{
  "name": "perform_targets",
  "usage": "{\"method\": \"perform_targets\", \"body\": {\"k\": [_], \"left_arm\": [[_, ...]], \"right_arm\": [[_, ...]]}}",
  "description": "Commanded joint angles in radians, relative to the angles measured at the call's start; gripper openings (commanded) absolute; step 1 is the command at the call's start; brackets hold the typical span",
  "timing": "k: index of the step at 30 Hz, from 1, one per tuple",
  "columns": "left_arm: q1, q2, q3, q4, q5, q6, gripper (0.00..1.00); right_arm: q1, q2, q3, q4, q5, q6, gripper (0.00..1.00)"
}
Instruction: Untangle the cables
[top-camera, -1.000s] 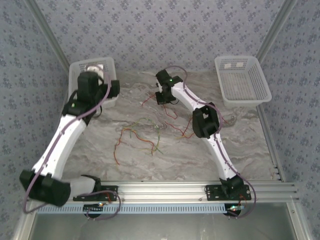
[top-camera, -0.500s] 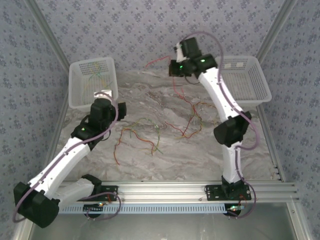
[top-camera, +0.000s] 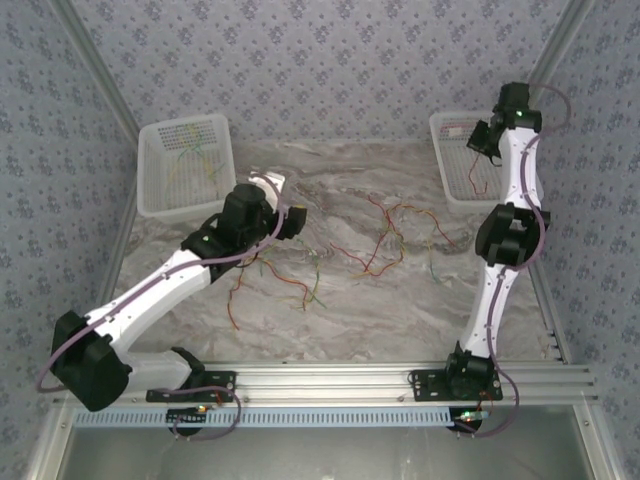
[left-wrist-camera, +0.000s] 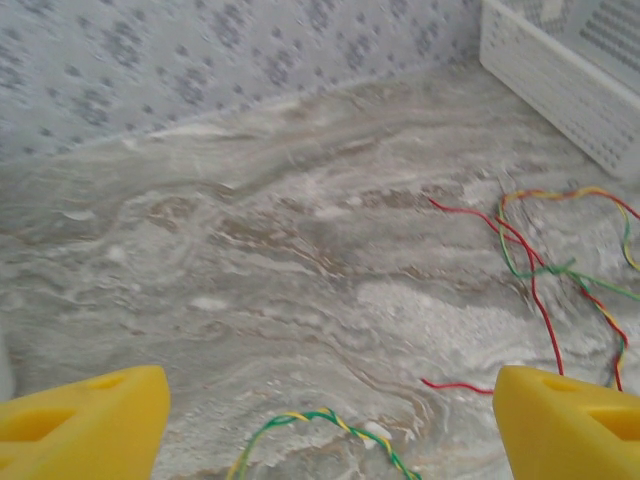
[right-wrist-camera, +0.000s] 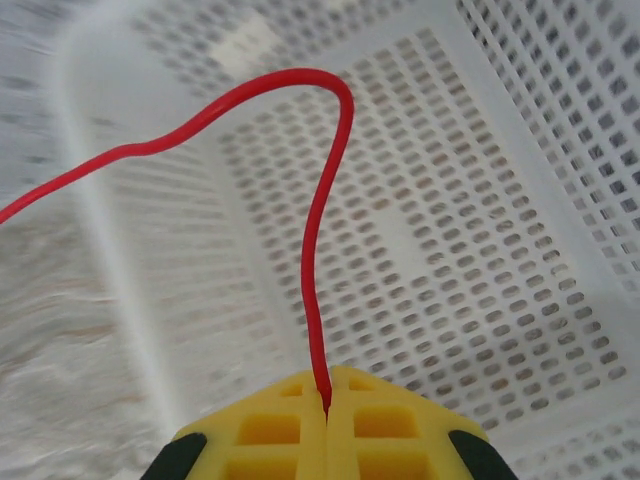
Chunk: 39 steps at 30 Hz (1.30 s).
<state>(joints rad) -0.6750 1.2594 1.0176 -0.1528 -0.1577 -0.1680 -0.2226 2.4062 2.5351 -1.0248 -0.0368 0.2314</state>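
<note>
Marble table (top-camera: 400, 300) from above: loose cables (top-camera: 380, 238) lie mid-table, with my left gripper (top-camera: 290, 215) beside them and my right gripper (top-camera: 482, 140) over the right basket (top-camera: 450, 172). Left wrist: fingers (left-wrist-camera: 85, 420) spread wide, nothing between, a green-yellow cable (left-wrist-camera: 320, 418) lying below. Right wrist: I see the jaws pinched tight on a red cable (right-wrist-camera: 318, 260) above the basket.

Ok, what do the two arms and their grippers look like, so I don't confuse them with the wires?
The left arm and right arm match: white links, bulky black joints, a purple-grey cable looping along each. A small green light glows near the right wrist. The left gripper and right gripper have bright yellow fingers with moulded recesses.
</note>
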Motion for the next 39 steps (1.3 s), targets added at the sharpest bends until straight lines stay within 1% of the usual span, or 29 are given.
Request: {"method": "perform_targets", "body": {"k": [1,2,4,5,6,7,8,9,11,12,13,16,18,20,22,25,26,27,28,29,30,31,33,34,35,37,39], "left_arm": [[-0.014,0.019,-0.016,0.045,0.060,-0.001,0.84],[-0.016,0.022,-0.024,0.050,0.056,-0.010,0.84],[-0.016,0.021,-0.048,0.065,0.044,-0.025,0.85],[-0.016,0.020,-0.058,0.072,0.034,-0.032,0.86],[-0.016,0.017,-0.068,0.078,0.021,-0.037,0.88],[-0.016,0.015,-0.075,0.085,0.015,-0.041,0.89],[-0.017,0.017,-0.078,0.088,0.012,-0.041,0.89],[-0.017,0.021,-0.077,0.090,0.008,-0.042,0.89],[-0.016,0.029,-0.073,0.095,0.005,-0.046,0.90],[-0.015,0.033,-0.070,0.099,0.003,-0.048,0.90],[-0.016,0.041,-0.066,0.101,-0.002,-0.049,0.90],[-0.016,0.072,-0.040,0.093,0.007,-0.047,0.90],[-0.016,0.100,-0.032,0.091,0.022,-0.055,0.90],[-0.016,0.124,-0.030,0.085,0.041,-0.070,0.90],[-0.016,0.136,-0.045,0.091,0.049,-0.093,0.90],[-0.014,0.143,-0.058,0.062,0.054,-0.111,0.89],[-0.015,0.142,-0.057,0.037,0.056,-0.111,0.89],[-0.015,0.138,-0.062,0.014,0.064,-0.108,0.88],[-0.014,0.130,-0.071,-0.006,0.069,-0.107,0.87],[-0.015,0.123,-0.080,-0.023,0.071,-0.106,0.87],[-0.013,0.113,-0.090,-0.047,0.070,-0.109,0.87],[-0.011,0.100,-0.106,-0.067,0.067,-0.118,0.87],[0.012,0.058,-0.161,-0.063,0.064,-0.161,0.85],[0.042,0.031,-0.202,-0.045,0.076,-0.202,0.84],[0.083,0.003,-0.244,-0.022,0.092,-0.254,0.82],[0.153,-0.044,-0.321,0.023,0.105,-0.328,0.80],[0.178,-0.084,-0.361,0.038,0.071,-0.341,0.80]], "right_arm": [[-0.009,0.106,0.087,-0.002,-0.040,-0.031,0.00],[-0.017,0.136,0.105,0.005,-0.041,-0.027,0.00],[-0.028,0.173,0.111,0.037,0.001,-0.006,0.00],[-0.030,0.182,0.110,0.053,-0.015,-0.003,0.08],[-0.034,0.189,0.115,0.064,-0.041,-0.002,0.30],[-0.035,0.189,0.117,0.065,-0.047,0.004,0.47],[-0.035,0.181,0.122,0.062,-0.047,0.009,0.58],[-0.035,0.166,0.121,0.060,-0.064,0.011,0.65],[-0.032,0.125,0.122,0.051,-0.093,0.021,0.76],[-0.028,0.086,0.122,0.042,-0.100,0.020,0.86],[-0.018,0.051,0.120,0.025,-0.089,0.014,0.90],[0.025,-0.109,0.076,-0.028,-0.029,0.003,0.91],[0.073,-0.255,-0.062,-0.015,0.014,0.011,0.91],[0.142,-0.437,-0.297,0.064,0.034,0.019,0.91],[0.243,-0.619,-0.589,0.188,0.083,0.042,0.91],[0.409,-0.837,-0.956,0.388,0.111,0.068,0.91],[0.453,-0.876,-1.048,0.443,0.096,0.087,0.90],[0.491,-0.915,-1.146,0.519,0.022,0.093,0.88],[0.528,-0.936,-1.229,0.589,-0.092,0.091,0.87],[0.564,-0.941,-1.279,0.630,-0.179,0.063,0.86],[0.606,-0.936,-1.321,0.648,-0.256,0.041,0.85],[0.646,-0.919,-1.334,0.648,-0.303,0.019,0.83],[0.713,-0.876,-1.398,0.641,-0.309,-0.010,0.74],[0.743,-0.846,-1.418,0.658,-0.305,-0.024,0.70],[0.775,-0.808,-1.429,0.669,-0.304,-0.033,0.67],[0.838,-0.723,-1.402,0.658,-0.303,-0.071,0.65],[0.896,-0.647,-1.373,0.677,-0.283,-0.095,0.65]]}}
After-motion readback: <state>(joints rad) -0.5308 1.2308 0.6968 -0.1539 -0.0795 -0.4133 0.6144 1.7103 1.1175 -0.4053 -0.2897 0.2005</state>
